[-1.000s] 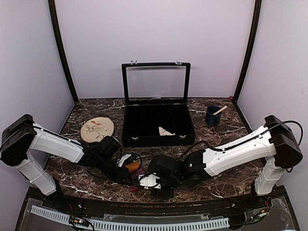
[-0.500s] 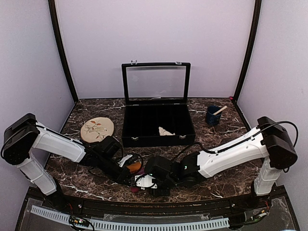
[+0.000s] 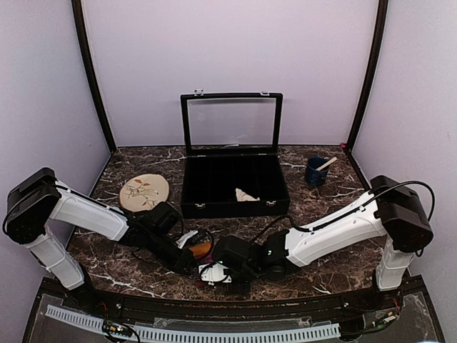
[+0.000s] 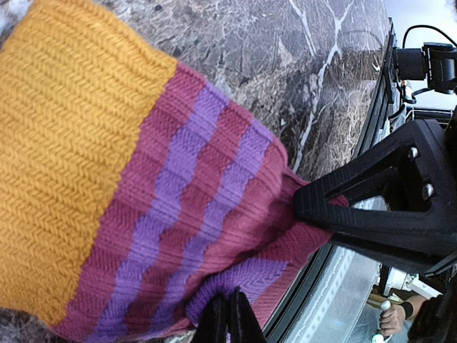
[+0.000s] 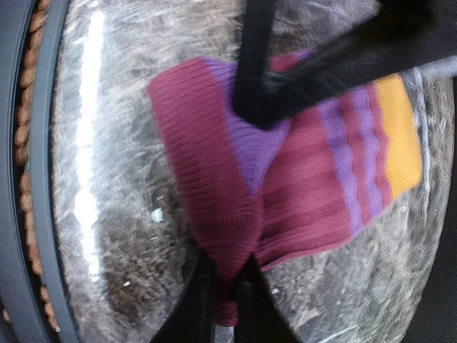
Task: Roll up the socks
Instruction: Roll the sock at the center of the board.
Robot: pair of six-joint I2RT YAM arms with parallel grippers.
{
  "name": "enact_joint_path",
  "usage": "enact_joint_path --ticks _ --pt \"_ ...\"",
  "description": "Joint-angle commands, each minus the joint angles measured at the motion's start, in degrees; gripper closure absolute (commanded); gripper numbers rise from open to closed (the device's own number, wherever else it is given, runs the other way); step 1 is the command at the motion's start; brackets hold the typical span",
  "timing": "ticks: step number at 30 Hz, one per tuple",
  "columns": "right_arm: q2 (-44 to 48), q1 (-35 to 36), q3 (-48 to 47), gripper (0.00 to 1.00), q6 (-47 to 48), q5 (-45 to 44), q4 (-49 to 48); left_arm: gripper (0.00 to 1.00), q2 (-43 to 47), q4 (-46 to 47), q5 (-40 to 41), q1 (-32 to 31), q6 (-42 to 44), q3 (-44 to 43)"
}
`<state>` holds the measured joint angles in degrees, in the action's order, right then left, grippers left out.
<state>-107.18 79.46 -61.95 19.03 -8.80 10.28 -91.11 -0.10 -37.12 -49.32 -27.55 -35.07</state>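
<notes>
Maroon-purple sock [image 4: 178, 193] lies flat on the desk [image 3: 335, 204] near the front edge, between the two arms. The right fingers [image 5: 194, 307], half spread a second ago, are now pinching the edge of its maroon end, and the left fingers [image 4: 216, 325] are pressed together on the fabric close by. With both arms gripping away from the orange end, my read is that rolling toward the orange can start. What looks like the cream sock [image 3: 246, 194] sits in the black case [image 3: 196, 189], not rolled.
</notes>
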Motion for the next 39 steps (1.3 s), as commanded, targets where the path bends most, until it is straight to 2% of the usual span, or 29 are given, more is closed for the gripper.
enact_joint_path --ticks 1,6,11,22,33,39 --pt "-0.77 -0.91 -0.76 0.99 -0.24 1.61 -1.23 0.96 -1.18 -4.97 0.95 0.27 1.14 0.86" --pt "-0.84 -1.39 -0.79 1.0 -1.43 3.63 0.54 0.94 -0.86 -5.12 1.71 0.6 0.94 0.64" --pt "-1.06 -2.53 -1.29 1.0 -3.89 7.74 2.75 0.88 1.55 -4.55 4.12 0.68 -0.66 1.0" --pt "-2.37 -5.07 -3.66 1.0 -10.27 14.44 6.69 0.73 14.96 -3.26 16.66 0.89 -5.88 4.94" --pt "-6.56 -8.09 -12.59 1.0 -15.38 23.72 12.79 0.7 30.26 -1.64 22.16 0.89 -9.23 11.55" --pt "-9.78 -10.52 -16.77 1.0 -17.94 30.63 17.15 0.73 38.57 -2.69 25.11 0.06 -9.48 14.96"
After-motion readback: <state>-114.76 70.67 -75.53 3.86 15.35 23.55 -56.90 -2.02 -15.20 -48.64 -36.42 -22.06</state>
